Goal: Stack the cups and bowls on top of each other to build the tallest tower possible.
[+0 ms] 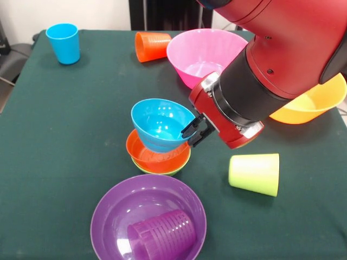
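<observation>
At the table's centre, the gripper point(194, 131) is clenched on the rim of the blue bowl point(160, 123), gripping at the bowl's 3 o'clock edge, one finger inside and one outside as far as I can judge. The bowl hangs tilted, its mouth tipped toward the gripper, and its base sits just over or touching the orange bowl point(157, 154), which nests in a green bowl point(162, 170) showing only as a thin rim. The coming move turns on this: the stack lies directly beneath the blue bowl, so it needs levelling and lowering, not shifting sideways.

The pink bowl point(203, 54) stands at 1 o'clock, the yellow bowl point(314, 103) at 3 o'clock, largely hidden by the arm. The blue cup point(63, 42) stands upright at 10 o'clock; the orange cup point(150, 45), lime cup point(255, 173) and purple cup point(162, 234) lie on their sides, the last inside the purple bowl point(116, 208), cut off at 6 o'clock.
</observation>
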You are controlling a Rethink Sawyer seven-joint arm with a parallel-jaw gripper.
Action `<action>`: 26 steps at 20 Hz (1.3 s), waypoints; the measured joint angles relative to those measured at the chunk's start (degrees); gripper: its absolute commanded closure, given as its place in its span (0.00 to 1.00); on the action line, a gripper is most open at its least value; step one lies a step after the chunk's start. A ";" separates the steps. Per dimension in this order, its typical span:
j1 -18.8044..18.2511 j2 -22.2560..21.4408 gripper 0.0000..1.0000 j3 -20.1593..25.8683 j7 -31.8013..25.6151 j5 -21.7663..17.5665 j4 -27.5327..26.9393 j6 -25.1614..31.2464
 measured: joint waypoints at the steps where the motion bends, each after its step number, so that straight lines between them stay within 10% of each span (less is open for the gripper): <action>1: 0.00 0.00 1.00 0.00 0.00 -0.01 0.00 0.00; 26: 0.83 -0.01 1.00 0.01 0.01 0.00 4.13 -1.03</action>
